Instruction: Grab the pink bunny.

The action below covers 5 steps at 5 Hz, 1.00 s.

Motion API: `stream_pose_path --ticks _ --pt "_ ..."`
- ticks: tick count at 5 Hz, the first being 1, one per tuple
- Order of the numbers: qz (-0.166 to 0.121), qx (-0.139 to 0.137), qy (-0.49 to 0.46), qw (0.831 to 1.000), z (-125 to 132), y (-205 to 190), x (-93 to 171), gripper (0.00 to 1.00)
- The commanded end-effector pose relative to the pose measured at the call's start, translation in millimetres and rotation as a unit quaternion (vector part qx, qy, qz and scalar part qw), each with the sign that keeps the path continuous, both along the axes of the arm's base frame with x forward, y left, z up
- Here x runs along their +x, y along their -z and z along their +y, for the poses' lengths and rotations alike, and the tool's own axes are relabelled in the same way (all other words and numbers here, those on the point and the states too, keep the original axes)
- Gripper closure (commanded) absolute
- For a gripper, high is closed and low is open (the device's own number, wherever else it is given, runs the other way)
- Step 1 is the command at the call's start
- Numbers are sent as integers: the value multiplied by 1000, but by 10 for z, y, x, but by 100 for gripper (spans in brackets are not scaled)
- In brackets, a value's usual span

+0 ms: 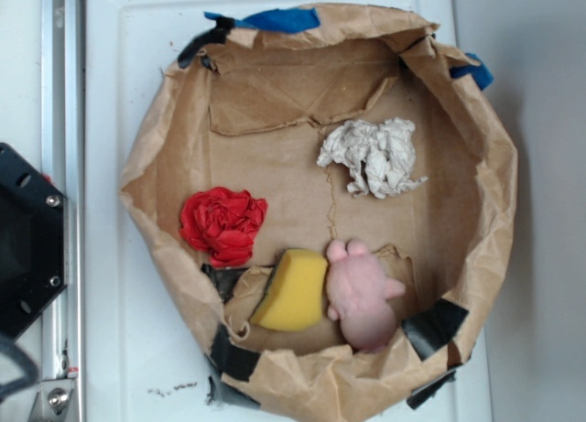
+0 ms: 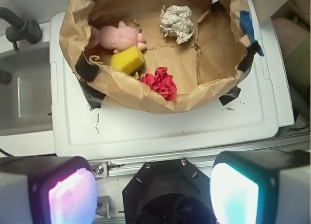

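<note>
- A crumpled brown paper basin [image 1: 499,193] patched with black tape sits on a white tray [image 2: 160,131].
- The gripper [image 2: 153,190] hangs well short of the basin, jaws wide apart, holding nothing.
- The pink bunny [image 1: 362,294] lies against the basin's wall, touching the yellow sponge [image 1: 293,291].
- A white paper wad [image 1: 374,155] and a red cloth ball [image 1: 222,223] lie apart from it.

You see hand [image 2: 155,185] only as two fingers [image 2: 68,192] cut off by wrist view's bottom edge; fingertips in frame. Hand not in exterior view. Pink bunny [image 1: 363,294]: lower end tucked under paper bag [image 1: 476,221] rim in exterior view, face not readable. Yellow sponge [image 1: 295,290] covers bunny's near flank. Red cloth ball [image 2: 160,83] partly behind bag wall in wrist view. Black block [image 1: 27,239] cut by left edge, unidentifiable.
</note>
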State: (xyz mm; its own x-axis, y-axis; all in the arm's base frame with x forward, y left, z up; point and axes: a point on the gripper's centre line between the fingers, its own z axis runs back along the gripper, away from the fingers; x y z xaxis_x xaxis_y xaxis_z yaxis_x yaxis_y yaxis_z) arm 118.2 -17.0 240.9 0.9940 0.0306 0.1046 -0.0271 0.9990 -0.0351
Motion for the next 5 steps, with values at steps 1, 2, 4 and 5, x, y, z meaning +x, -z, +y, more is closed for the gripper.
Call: stream_pose_path --ticks 1,2,4,5 --pt "35 -26 114 992 -166 168 551 0" --pt "35 -26 114 992 -166 168 551 0" --pt "35 -26 114 992 -166 168 551 0" --pt "43 -39 167 984 -139 303 908 0"
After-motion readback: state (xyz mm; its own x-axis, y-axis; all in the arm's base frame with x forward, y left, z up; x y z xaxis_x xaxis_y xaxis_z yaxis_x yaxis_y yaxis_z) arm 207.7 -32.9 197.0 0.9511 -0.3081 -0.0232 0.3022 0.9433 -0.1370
